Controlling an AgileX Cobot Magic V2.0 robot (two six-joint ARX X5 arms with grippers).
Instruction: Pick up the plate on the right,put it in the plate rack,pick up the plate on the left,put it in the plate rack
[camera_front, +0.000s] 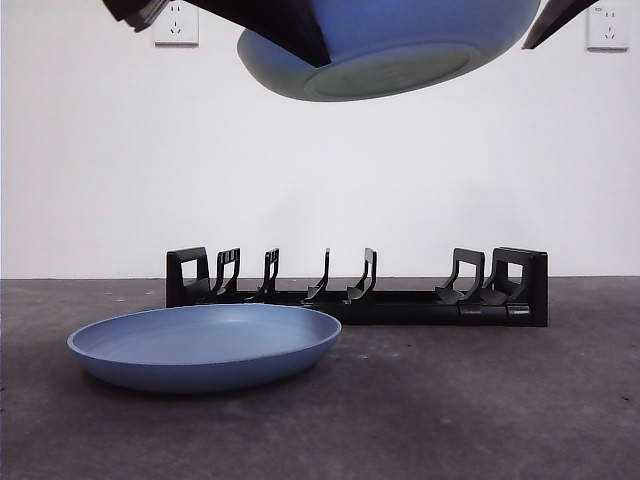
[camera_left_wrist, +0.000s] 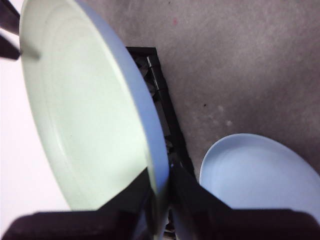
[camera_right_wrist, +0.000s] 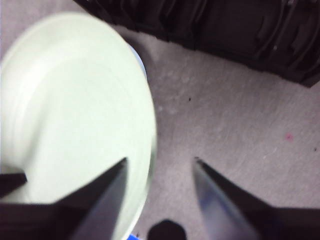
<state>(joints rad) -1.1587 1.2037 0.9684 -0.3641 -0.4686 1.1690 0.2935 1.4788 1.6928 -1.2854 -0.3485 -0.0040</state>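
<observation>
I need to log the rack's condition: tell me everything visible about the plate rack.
The plate rack is a long, low black piece, plastic by its look, with blocky ends and several pairs of upright curved prongs. It lies on the dark table, behind the blue plate resting there. No plate stands in its slots; nothing visibly touches it.

My left gripper (camera_left_wrist: 159, 192) clamped on the rim of one plate (camera_front: 400, 45) high above the plate rack (camera_front: 360, 290), second plate (camera_front: 205, 345) flat on the table (camera_front: 480, 400) before the rack's left part, my right gripper (camera_right_wrist: 160, 167) beside the raised plate.
</observation>
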